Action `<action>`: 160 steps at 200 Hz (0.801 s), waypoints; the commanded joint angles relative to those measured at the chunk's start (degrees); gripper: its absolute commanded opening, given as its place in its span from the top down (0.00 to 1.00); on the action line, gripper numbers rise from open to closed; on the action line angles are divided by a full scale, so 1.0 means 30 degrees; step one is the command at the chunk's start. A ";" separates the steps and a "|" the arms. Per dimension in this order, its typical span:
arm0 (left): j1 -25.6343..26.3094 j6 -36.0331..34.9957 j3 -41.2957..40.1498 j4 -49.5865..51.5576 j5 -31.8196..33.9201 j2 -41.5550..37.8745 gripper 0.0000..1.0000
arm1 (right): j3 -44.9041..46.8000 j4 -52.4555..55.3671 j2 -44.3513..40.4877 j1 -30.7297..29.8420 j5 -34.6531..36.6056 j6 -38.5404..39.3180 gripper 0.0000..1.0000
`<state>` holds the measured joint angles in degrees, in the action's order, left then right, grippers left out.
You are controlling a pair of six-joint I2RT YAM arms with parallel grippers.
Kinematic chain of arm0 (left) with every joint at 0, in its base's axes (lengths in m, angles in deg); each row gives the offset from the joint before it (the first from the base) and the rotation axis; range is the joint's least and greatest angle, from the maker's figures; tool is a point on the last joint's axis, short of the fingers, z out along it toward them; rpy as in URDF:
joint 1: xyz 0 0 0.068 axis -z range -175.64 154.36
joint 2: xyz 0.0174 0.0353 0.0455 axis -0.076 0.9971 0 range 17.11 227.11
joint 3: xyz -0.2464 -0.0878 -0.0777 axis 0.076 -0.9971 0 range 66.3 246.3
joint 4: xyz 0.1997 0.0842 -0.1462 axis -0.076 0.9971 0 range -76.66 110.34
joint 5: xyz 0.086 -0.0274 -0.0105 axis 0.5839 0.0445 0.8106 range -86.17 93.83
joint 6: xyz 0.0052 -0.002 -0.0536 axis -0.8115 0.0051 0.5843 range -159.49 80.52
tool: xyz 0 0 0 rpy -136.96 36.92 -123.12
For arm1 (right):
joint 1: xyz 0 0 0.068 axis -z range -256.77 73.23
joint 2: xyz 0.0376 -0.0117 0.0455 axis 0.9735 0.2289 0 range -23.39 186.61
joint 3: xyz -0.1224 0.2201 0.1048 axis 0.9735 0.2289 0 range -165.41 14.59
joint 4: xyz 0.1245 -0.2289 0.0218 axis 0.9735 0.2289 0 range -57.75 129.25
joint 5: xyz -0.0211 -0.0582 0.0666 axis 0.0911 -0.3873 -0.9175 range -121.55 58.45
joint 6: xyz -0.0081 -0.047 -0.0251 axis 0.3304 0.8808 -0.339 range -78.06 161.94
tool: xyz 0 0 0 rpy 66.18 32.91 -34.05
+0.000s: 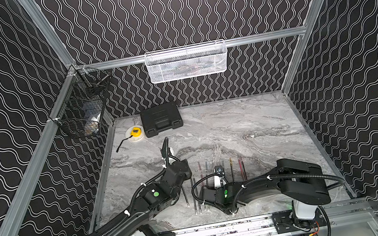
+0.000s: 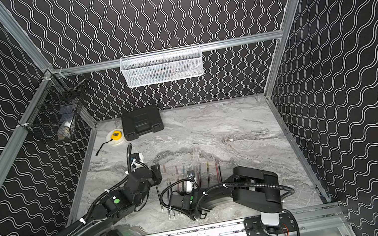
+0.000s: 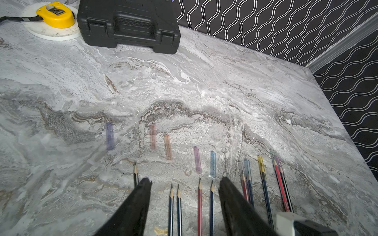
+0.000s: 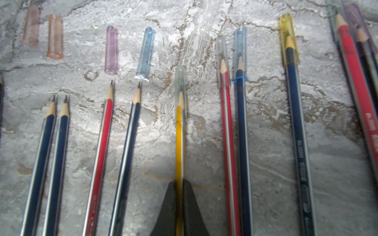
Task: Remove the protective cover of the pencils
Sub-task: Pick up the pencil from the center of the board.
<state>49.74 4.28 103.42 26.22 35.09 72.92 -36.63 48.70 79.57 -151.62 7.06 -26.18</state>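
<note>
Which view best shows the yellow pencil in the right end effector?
The right wrist view: the yellow pencil lies close, clamped in the right end effector, its clear cap still on. The left wrist view does not show it; both top views render it too small to pick out.

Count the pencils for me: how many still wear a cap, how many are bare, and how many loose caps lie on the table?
Capped pencils: 6
Bare pencils: 5
Loose caps: 5
Total: 16 items, 11 of them pencils
</note>
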 commanded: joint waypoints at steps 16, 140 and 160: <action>-0.0054 0.0306 -0.0257 -0.0540 -0.0462 -0.0079 0.42 | 0.0682 -0.0095 -0.0637 0.0012 -0.1210 0.0001 1.00; -0.1725 0.0678 -0.1660 -0.6816 -1.1096 0.1320 0.42 | 0.7987 -0.9800 -1.0274 -0.0041 -0.2555 0.5552 1.00; -0.1939 0.0848 -0.1864 -0.7607 -1.1745 0.1903 0.42 | 0.8585 -1.0827 -1.1057 -0.0025 -0.3055 0.6108 1.00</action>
<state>44.65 5.81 98.37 9.66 5.15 77.08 -12.40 23.65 48.46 -151.66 -0.42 -11.82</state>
